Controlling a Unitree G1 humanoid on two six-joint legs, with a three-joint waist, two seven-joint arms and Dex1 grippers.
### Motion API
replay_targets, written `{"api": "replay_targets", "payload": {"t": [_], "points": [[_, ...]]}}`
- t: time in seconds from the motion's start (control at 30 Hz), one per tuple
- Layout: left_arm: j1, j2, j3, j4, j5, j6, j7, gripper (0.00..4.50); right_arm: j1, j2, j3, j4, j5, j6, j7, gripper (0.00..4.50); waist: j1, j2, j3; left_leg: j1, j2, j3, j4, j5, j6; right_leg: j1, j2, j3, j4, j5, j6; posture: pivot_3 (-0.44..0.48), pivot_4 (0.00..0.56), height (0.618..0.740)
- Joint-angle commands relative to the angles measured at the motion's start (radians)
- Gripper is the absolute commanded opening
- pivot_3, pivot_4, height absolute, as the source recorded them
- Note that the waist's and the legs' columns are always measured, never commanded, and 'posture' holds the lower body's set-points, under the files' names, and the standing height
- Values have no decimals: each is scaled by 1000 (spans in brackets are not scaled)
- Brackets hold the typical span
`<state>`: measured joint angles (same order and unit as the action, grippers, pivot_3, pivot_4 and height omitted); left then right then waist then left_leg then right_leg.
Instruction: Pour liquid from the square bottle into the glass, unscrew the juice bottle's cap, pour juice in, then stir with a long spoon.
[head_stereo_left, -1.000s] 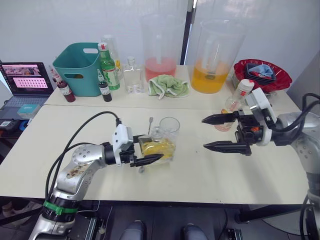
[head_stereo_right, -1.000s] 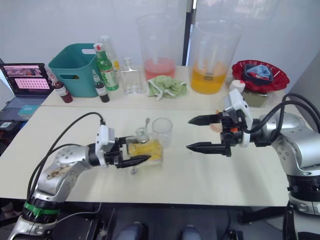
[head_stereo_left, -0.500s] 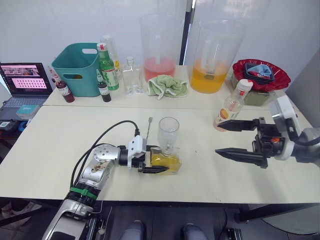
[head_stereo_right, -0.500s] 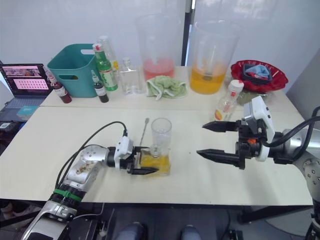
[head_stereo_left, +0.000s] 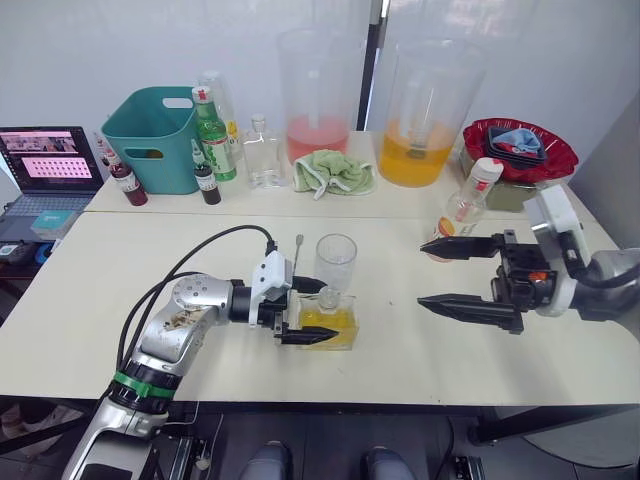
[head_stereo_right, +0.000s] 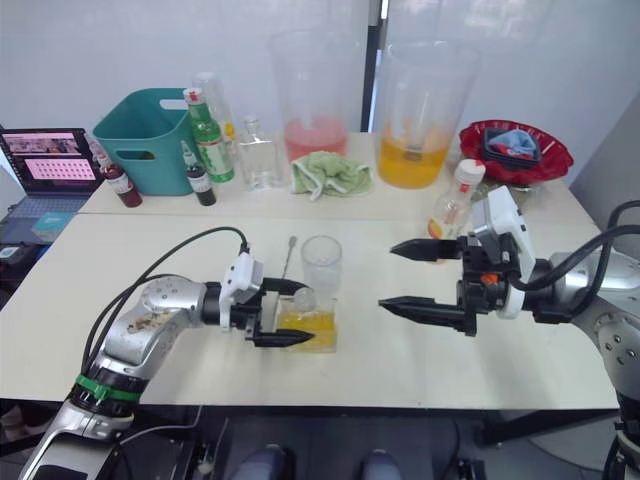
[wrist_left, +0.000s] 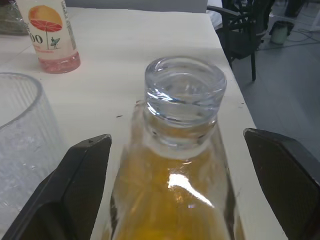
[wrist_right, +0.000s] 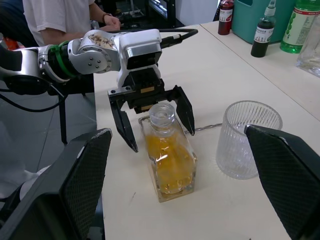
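The square bottle (wrist_right: 170, 156) stands upright on the table (head_stereo_left: 150, 260) between the two fingers of the left gripper (head_stereo_left: 314, 312). The fingers are spread wide, one on each side of the bottle. They do not seem to press on it, though that is hard to tell from the head views. The gripper is set that way because it has just put the bottle down and let go of it.

The glass (head_stereo_left: 335, 263) stands right beside the bottle, on the left gripper's left side, near enough for a short tip. The long spoon (head_stereo_left: 296, 255) lies flat beside the glass.

The right gripper (head_stereo_left: 455, 272) hangs above the table, wide open and holding nothing. The juice bottle (head_stereo_left: 466, 205) with its cap on stands just behind it, so it looks ready for that job later.

Compared with one second ago, the bottle was tilted and gripped in the left gripper; now it stands straight and the fingers are opened around it. The right gripper was closer to the glass then.
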<state>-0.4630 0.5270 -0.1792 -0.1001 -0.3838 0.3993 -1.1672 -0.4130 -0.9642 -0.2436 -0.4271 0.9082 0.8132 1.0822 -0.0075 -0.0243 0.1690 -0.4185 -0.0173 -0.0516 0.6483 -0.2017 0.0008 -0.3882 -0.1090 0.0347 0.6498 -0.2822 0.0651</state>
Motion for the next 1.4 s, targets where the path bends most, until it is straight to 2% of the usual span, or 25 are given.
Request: {"api": "replay_targets", "payload": {"t": [0.03, 0.23, 0.47, 0.67, 0.87, 1.17, 1.2, 1.4], "points": [[-3, 3, -9, -29, 34, -13, 40, 4478, -51, 16, 28, 14, -21, -32, -7, 4500, -1, 0, 0, 0, 0, 0, 0, 0, 0, 0, 0, 0, 0, 0, 0, 0, 150, 740], [-4, -10, -34, 11, 74, -83, 38, 4478, -92, 59, 87, 21, -62, -53, -20, 4500, 1, 0, 0, 0, 0, 0, 0, 0, 0, 0, 0, 0, 0, 0, 0, 0, 150, 740], [-6, -26, -40, 16, 62, -101, 22, 4478, -125, 135, 174, -4, -101, -53, -69, 4500, -3, 0, 0, 0, 0, 0, 0, 0, 0, 0, 0, 0, 0, 0, 0, 0, 150, 740], [-2, -18, -44, 32, 73, -121, 3, 2785, -169, 201, 294, -13, -236, -102, -135, 4500, -4, 0, 0, 0, 0, 0, 0, 0, 0, -1, 0, 0, 1, 0, 0, 0, 150, 740], [6, -14, -48, 39, 82, -129, 5, 2789, -185, 273, 402, -19, -335, -154, -150, 4500, -4, 0, 0, 0, 0, 0, 0, 0, 0, -1, 0, 0, 2, 0, 0, 0, 150, 740], [-2, -2, -46, 40, 82, -129, -2, 2789, -190, 352, 464, 12, -404, -184, -161, 4500, -6, 0, 0, 1, -1, -1, 1, 0, 0, -2, 0, 0, 6, 0, 0, 0, 150, 740], [-3, -1, -47, 39, 82, -128, -3, 2789, -191, 362, 472, 17, -412, -189, -163, 3984, -6, 0, 0, 1, -1, -1, 1, 0, 0, -2, 0, 0, 6, 0, 0, 0, 150, 740], [-14, 0, -46, 51, 80, -126, -7, 2789, -194, 386, 496, 40, -454, -192, -166, 2034, -7, 0, 0, 2, -1, -1, 1, 0, 0, -2, 0, 1, 7, 0, 0, 0, 150, 740]]}}
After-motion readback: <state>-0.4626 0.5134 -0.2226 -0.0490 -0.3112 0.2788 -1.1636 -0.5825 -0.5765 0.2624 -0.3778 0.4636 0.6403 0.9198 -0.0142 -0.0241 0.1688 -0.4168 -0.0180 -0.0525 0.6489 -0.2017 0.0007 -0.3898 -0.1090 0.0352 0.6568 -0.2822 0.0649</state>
